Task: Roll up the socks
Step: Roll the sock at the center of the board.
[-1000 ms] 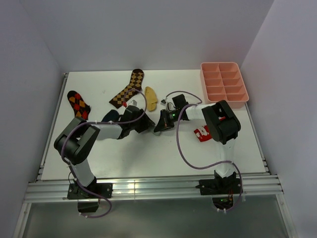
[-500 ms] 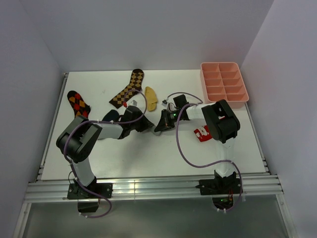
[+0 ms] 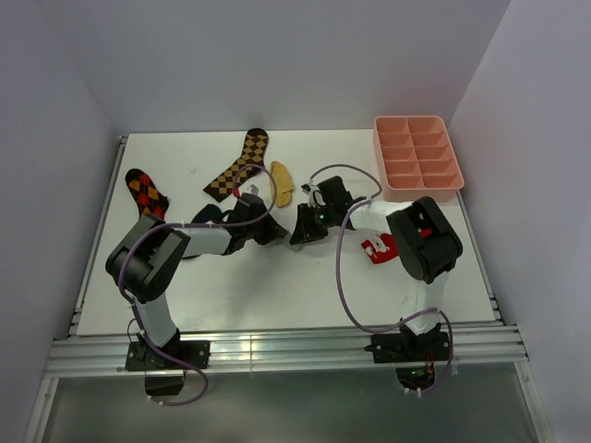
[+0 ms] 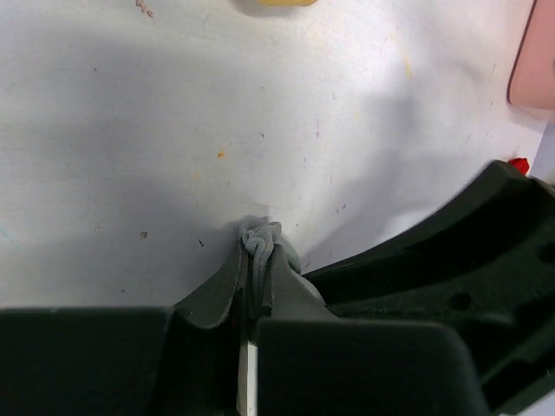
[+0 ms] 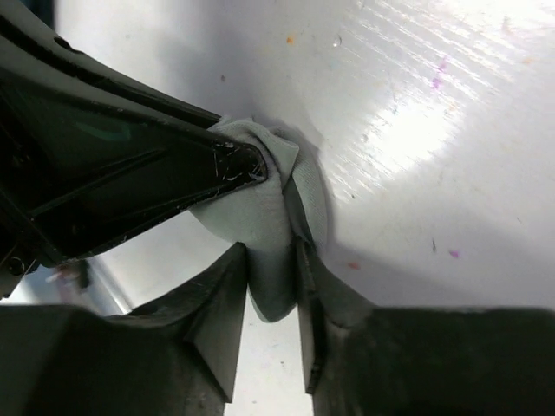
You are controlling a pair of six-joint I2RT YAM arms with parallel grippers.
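While the left gripper (image 4: 257, 282) stays right beside the other, clenched on a bunched fold of the grey sock (image 4: 261, 239), the bundle has one firm anchor to work against. In the overhead view this sock is hidden between the two gripper heads at the middle of the table (image 3: 277, 286), just below the yellow sock (image 3: 282, 183). Seen from the right wrist, the grey cloth is a crumpled lump, with one lobe hanging between the fingers of the right gripper (image 5: 270, 253). Those jaws stand apart around it, but I cannot tell whether they press it or hang slack.

The step in hand looks like tightening the roll. To do it well, the left pinch should hold firm while the right side takes the loose lobe low, near the tabletop, and tucks it toward the pinched end rather than pulling away. The two sets of fingers are very close, so small, slow turns seem safest.
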